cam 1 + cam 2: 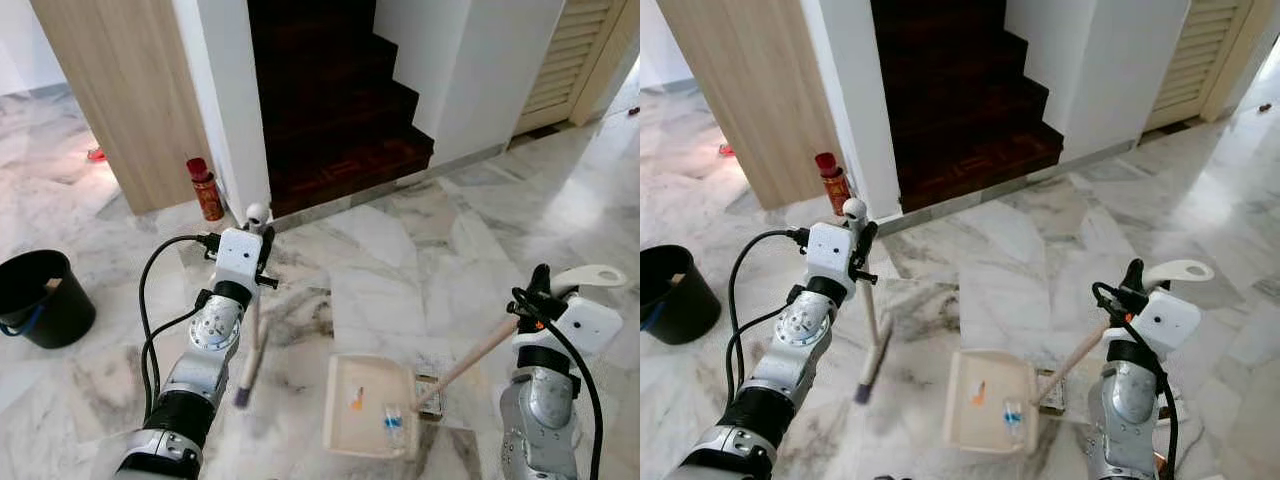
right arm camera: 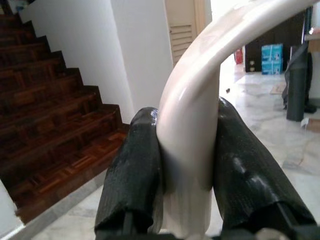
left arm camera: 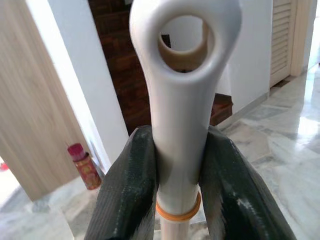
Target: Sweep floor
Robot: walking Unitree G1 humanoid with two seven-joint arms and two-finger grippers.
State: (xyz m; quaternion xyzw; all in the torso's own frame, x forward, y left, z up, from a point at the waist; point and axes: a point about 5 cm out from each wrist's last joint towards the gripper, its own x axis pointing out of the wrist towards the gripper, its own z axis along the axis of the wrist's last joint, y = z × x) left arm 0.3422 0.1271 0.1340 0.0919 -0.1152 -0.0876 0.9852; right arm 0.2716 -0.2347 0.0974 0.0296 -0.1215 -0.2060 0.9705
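I take the dustpan (image 1: 367, 407) as my landmark: a cream tray lying flat on the marble floor (image 1: 400, 240), with small scraps of litter (image 1: 392, 420) resting in it. My right gripper (image 2: 185, 165) is just right of the dustpan and above it, its two black fingers (image 2: 132, 175) clenched on the white upper end of the dustpan handle (image 1: 470, 358), which slants down from the gripper to the tray's right edge. My left gripper (image 3: 177, 175) is to the left of the dustpan, its fingers (image 3: 127, 195) grasping the white looped grip of the broom (image 1: 250, 350); the wooden shaft hangs nearly upright and the dark bristle end sits close to the floor, just left of the tray and apart from it. Beyond the dustpan rises a dark wooden staircase (image 1: 335, 110). Farther left of it, beside a white wall corner, a red spray can (image 1: 205, 189) stands upright. Well to the left, a black bucket (image 1: 40, 297) stands on the floor.
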